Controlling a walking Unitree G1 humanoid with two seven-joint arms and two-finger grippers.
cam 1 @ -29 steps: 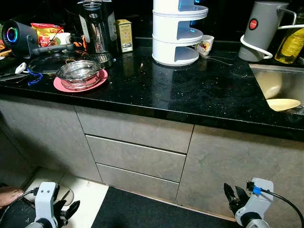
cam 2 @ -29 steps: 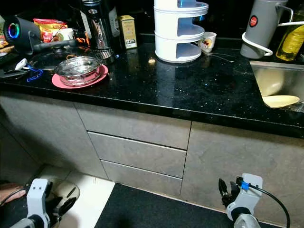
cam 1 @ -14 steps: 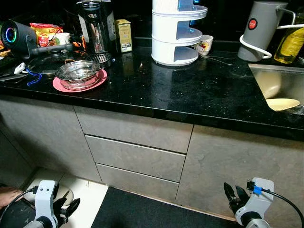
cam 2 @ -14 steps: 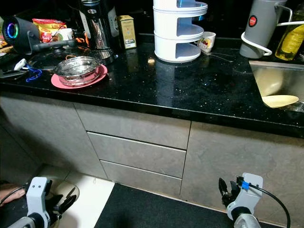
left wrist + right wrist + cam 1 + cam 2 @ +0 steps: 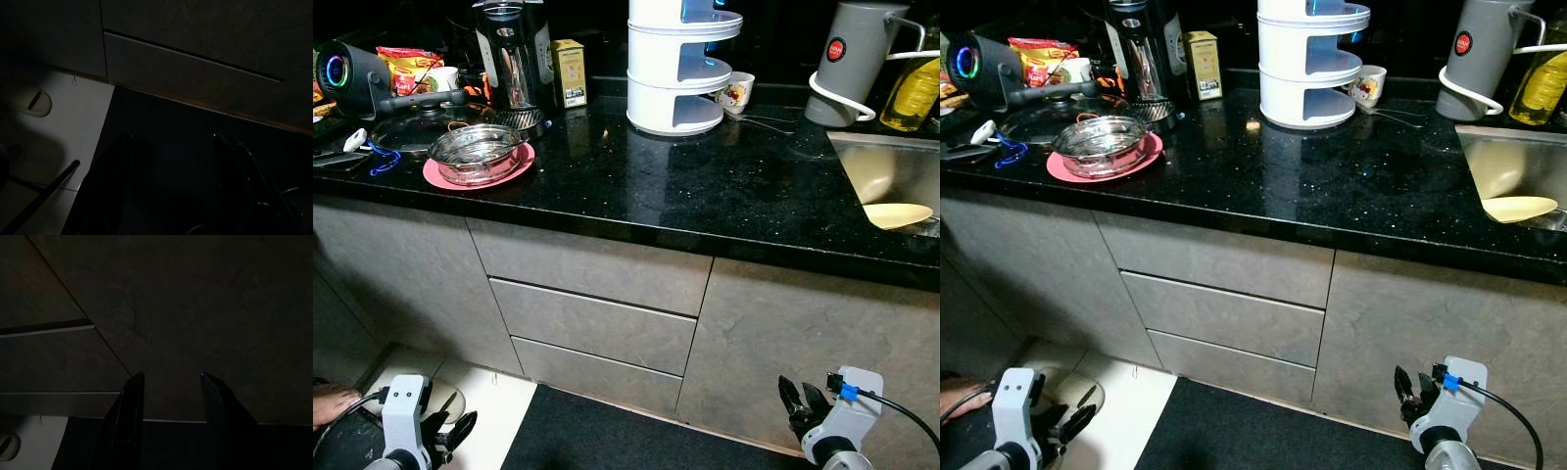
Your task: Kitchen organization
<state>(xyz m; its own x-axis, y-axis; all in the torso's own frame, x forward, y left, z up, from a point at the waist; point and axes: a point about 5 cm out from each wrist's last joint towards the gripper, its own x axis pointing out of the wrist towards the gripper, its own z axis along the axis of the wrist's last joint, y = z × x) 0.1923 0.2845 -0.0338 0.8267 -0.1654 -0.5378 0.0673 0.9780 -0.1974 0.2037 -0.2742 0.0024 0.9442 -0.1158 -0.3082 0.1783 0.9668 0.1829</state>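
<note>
A steel bowl (image 5: 476, 153) sits on a pink plate (image 5: 516, 170) on the black surface (image 5: 705, 186), far above the left claw (image 5: 450, 434) and a little to its right. A white tiered rack (image 5: 677, 69) and a grey kettle (image 5: 850, 61) stand further right, high above the right claw (image 5: 800, 403). Both claws hang low by the grey drawers (image 5: 592, 323), over the floor mat (image 5: 607, 441), released, fingers apart, grasping nothing.

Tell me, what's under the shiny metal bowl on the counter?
The shiny metal bowl sits on a pink plate, whose rim shows around it on the black counter. The plate's middle is covered by the bowl, so anything there cannot be seen.
</note>
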